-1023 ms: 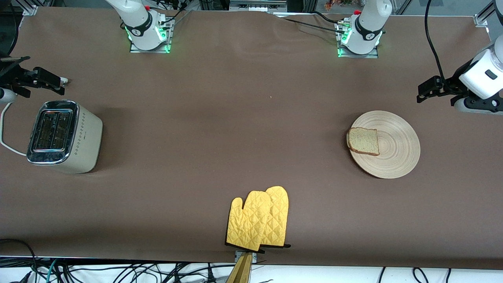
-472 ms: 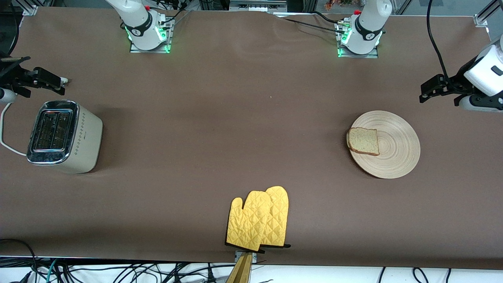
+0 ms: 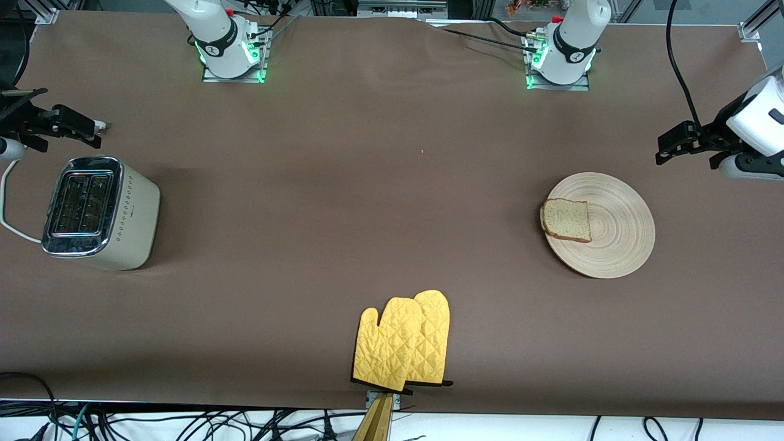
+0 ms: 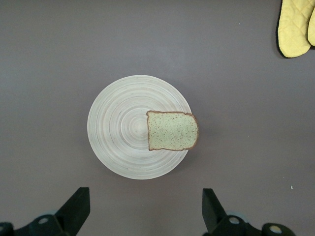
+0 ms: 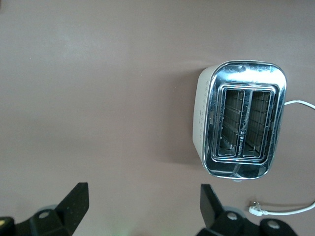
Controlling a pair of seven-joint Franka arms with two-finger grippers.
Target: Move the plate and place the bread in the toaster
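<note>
The pale wooden plate (image 3: pixel 615 236) lies on the table toward the left arm's end, with the bread (image 3: pixel 566 219) on its rim. Both also show in the left wrist view, the plate (image 4: pixel 118 128) and the bread (image 4: pixel 172 130). My left gripper (image 3: pixel 667 146) is open and empty, up over bare table beside the plate (image 4: pixel 146 211). The cream toaster (image 3: pixel 98 211) stands at the right arm's end, both slots empty (image 5: pixel 243 125). My right gripper (image 3: pixel 92 131) is open and empty, up over the table beside the toaster (image 5: pixel 145 209).
A pair of yellow oven mitts (image 3: pixel 404 340) lies at the table's edge nearest the front camera, midway along it, and shows in the left wrist view (image 4: pixel 295 27). The toaster's white cord (image 3: pixel 9 214) trails off the right arm's end (image 5: pixel 285 211). The brown tablecloth (image 3: pixel 343 202) covers the table.
My left gripper has shifted slightly toward the left arm's end of the table. The right arm, plate, bread and toaster have not moved.
</note>
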